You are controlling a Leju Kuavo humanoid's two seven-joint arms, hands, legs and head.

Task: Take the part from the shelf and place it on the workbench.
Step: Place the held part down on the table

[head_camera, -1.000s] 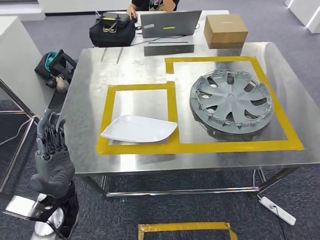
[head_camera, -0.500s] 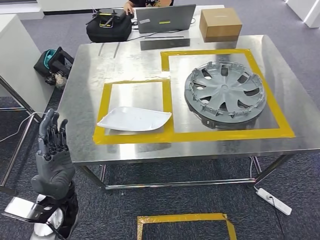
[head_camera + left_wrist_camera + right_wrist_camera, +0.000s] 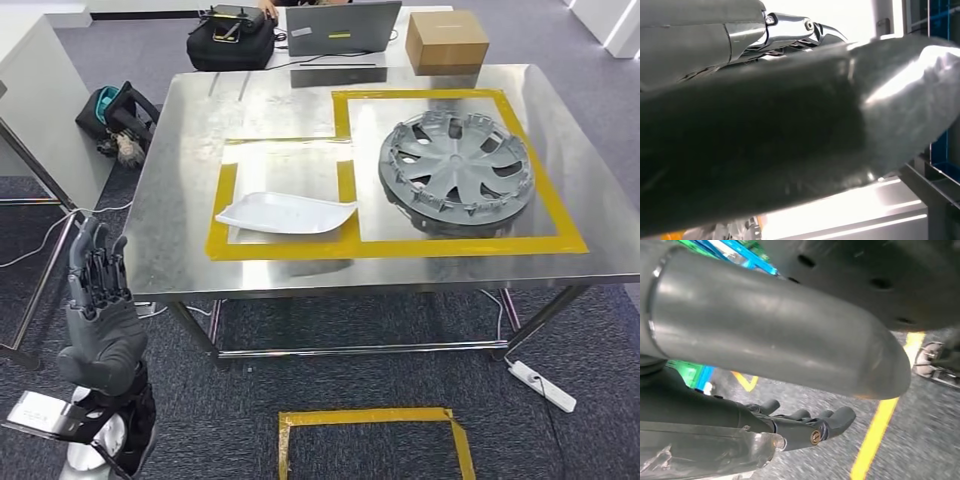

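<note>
A white flat part point(image 3: 287, 213) lies inside the left yellow-taped rectangle on the steel workbench point(image 3: 181, 200). A grey wheel cover point(image 3: 456, 170) sits in the larger taped rectangle to its right. My left hand point(image 3: 98, 300) is raised at the lower left, short of the bench's near left corner, fingers upright and apart, holding nothing. In the left wrist view its grey thumb point(image 3: 753, 145) covers most of the picture. In the right wrist view my right hand point(image 3: 806, 425) hangs over the grey floor with its dark fingers loosely extended and nothing in them.
A laptop point(image 3: 341, 27), a cardboard box point(image 3: 447, 42) and a black bag point(image 3: 230, 42) stand at the bench's far edge. A bag point(image 3: 117, 115) lies on the floor at left beside a white cabinet point(image 3: 38, 100). A power strip point(image 3: 540, 385) and a yellow tape square point(image 3: 370, 430) mark the near floor.
The whole picture has shifted, so the camera has moved; the bench now sits higher and farther off. The part and wheel cover keep their places on the bench. My left hand stays raised and empty.
</note>
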